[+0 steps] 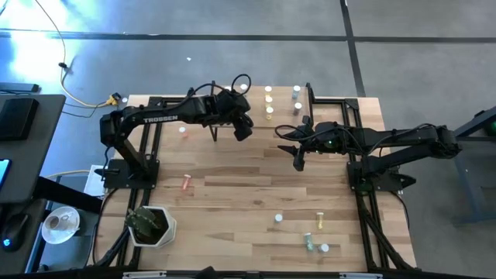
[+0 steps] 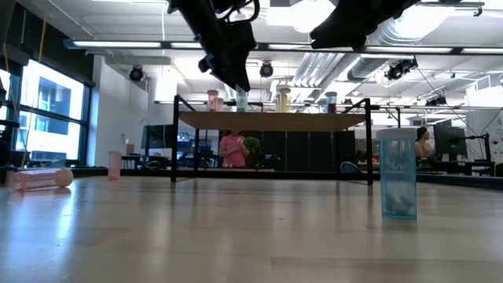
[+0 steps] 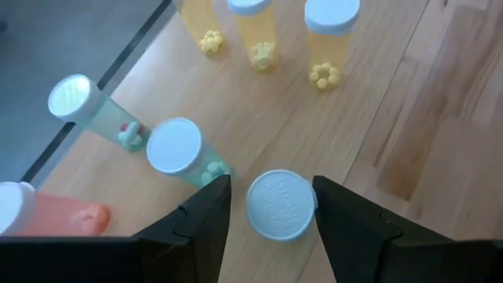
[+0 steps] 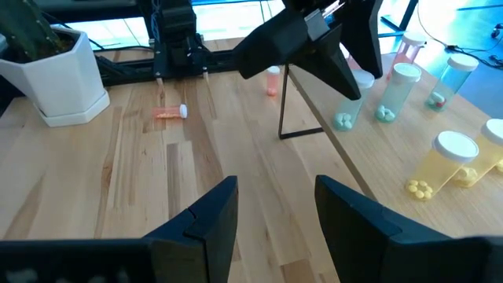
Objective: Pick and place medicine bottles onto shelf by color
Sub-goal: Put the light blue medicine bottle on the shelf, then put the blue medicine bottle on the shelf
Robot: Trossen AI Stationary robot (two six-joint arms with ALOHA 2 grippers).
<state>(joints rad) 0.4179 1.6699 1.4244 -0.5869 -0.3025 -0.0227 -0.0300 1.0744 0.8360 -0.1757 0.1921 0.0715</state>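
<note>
1. A grey floor (image 1: 232,46) crossed by dark lines lay around the table.
2. Long ceiling lights (image 2: 118,45) glowed overhead, with silver ducts (image 2: 314,67) beside them.
3. Bright windows (image 2: 47,110) stood at the room's side.
4. A yellow cable (image 1: 77,93) trailed over the floor.

**Colours around the shelf**

The shelf (image 4: 440,126) is pale wood on thin black legs. On it stand three yellow bottles (image 3: 326,43) with white caps, beside them three blue-green bottles (image 3: 182,155) (white caps too) and two red-pink bottles (image 3: 47,216). Below the shelf, the counter (image 1: 248,194) is light planked wood, where a pink bottle (image 1: 186,183) lies near a white pot (image 4: 59,75) holding a green plant.
</note>
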